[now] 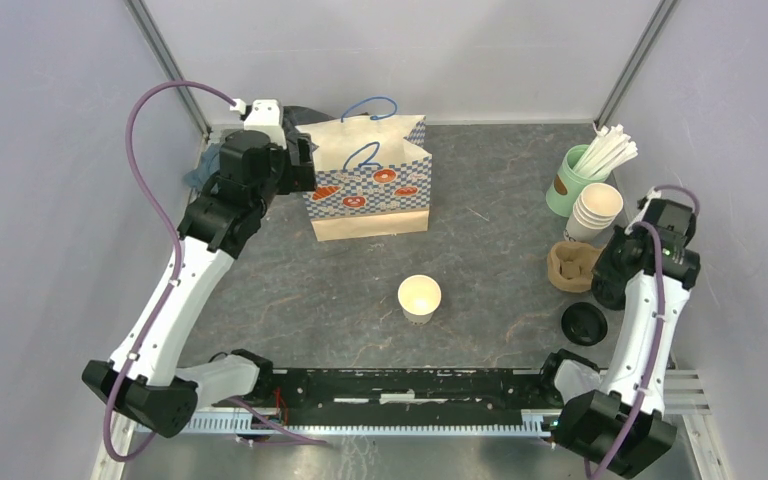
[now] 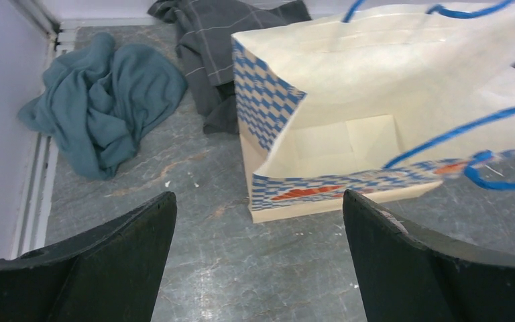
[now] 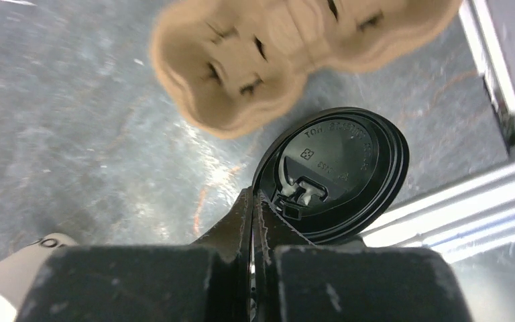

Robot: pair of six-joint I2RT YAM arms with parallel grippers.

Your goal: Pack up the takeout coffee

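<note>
Right gripper (image 3: 253, 204), jaws closed, sits at the edge of the black lid (image 3: 338, 168), grip unconfirmed; the lidless cup (image 1: 419, 297) stands upright well to its left at mid table (image 1: 500, 200), while the left gripper (image 2: 258, 221) hangs wide open beside the bag (image 2: 375, 67).

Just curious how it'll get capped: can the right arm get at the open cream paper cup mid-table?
Probably yes: the open cream paper cup stands alone on the tabletop, with nothing between it and the right hand, which is shut at the round black plastic lid.
</note>
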